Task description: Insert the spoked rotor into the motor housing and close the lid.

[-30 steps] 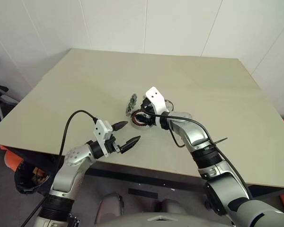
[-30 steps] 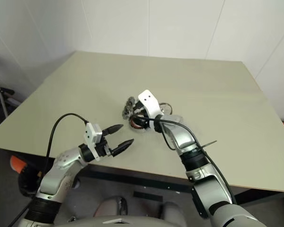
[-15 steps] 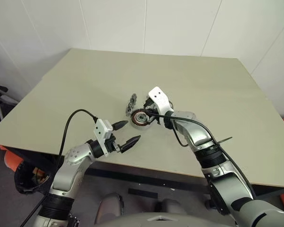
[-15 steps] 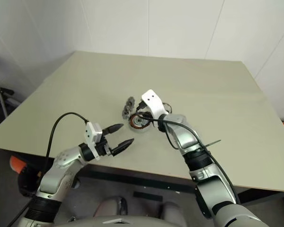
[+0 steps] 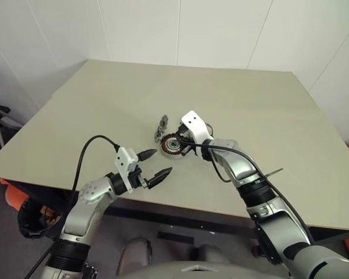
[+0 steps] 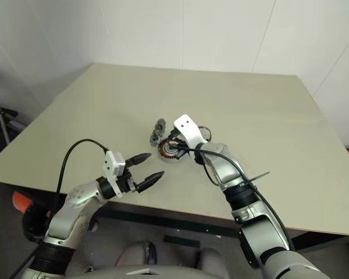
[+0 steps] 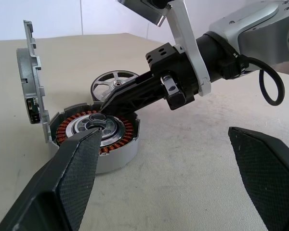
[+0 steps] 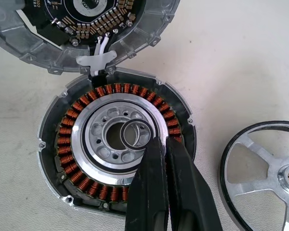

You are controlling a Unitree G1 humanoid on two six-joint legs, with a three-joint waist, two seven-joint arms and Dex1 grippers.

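Observation:
The motor housing [image 8: 72,144] lies open on the table, with copper windings around a silver centre. Its lid [image 8: 86,24] stands tilted up from the far rim, circuit side showing. A tiny loose metal ring [image 8: 130,126] rests on the housing's centre. My right gripper [image 8: 156,142] is shut, its tips against that ring's edge; I cannot tell whether it pinches the ring. The spoked rotor [image 8: 267,178] lies flat on the table beside the housing, apart from it. My left gripper [image 5: 153,164] hovers open and empty near the table's front edge, pointing at the housing [image 7: 98,137].
The beige table [image 5: 250,104] stretches wide behind and to both sides of the parts. White walls close it off at the back. A black cable loops beside my right wrist [image 7: 272,91]. The table's front edge [image 5: 180,203] runs just below my left gripper.
My right gripper's fingers have shut. The hand has dropped slightly and shifted right, uncovering the housing's centre. The left arm has kept still.

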